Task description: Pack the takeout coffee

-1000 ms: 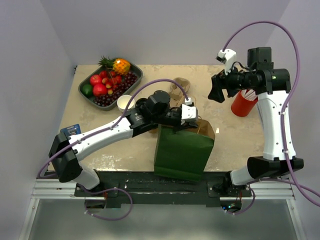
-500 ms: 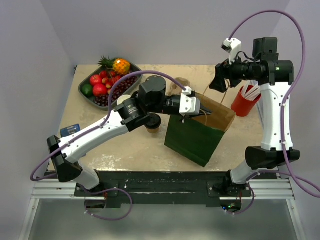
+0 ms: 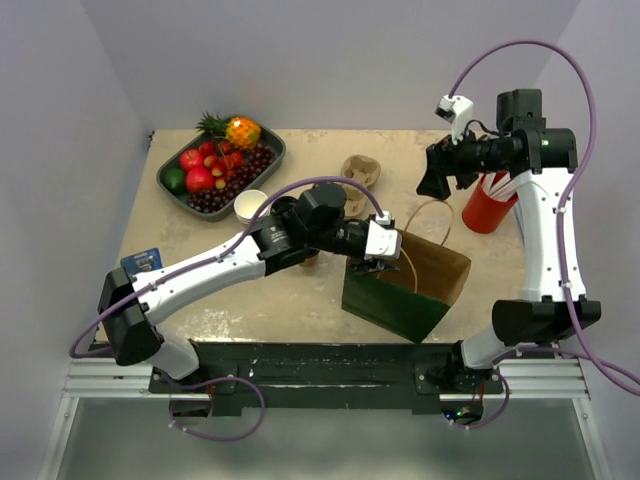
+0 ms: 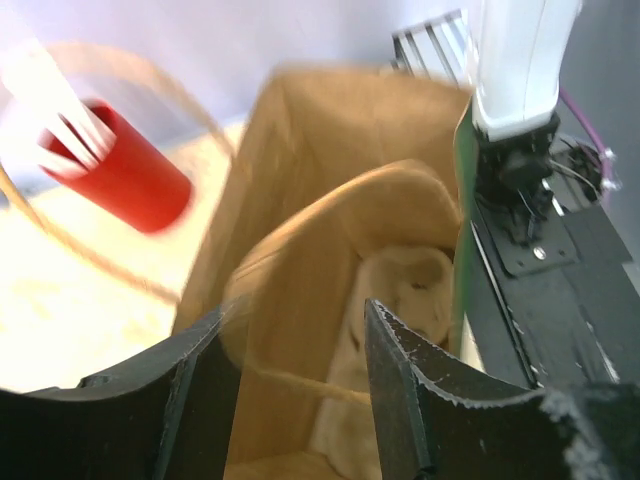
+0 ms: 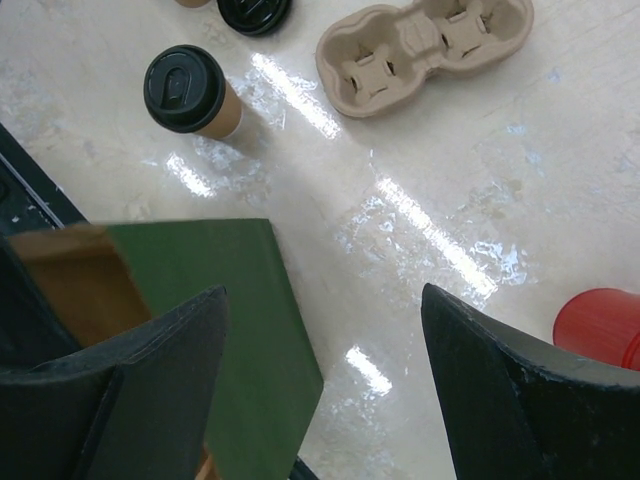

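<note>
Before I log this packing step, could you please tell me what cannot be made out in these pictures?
Left wrist view: the bag is motion-blurred, so the pale shape at its bottom cannot be identified.
Top view: the left arm hides most of the lidded cup.
Right wrist view: the top edge cuts off the black lid; whether a cup sits under it is unclear.
</note>
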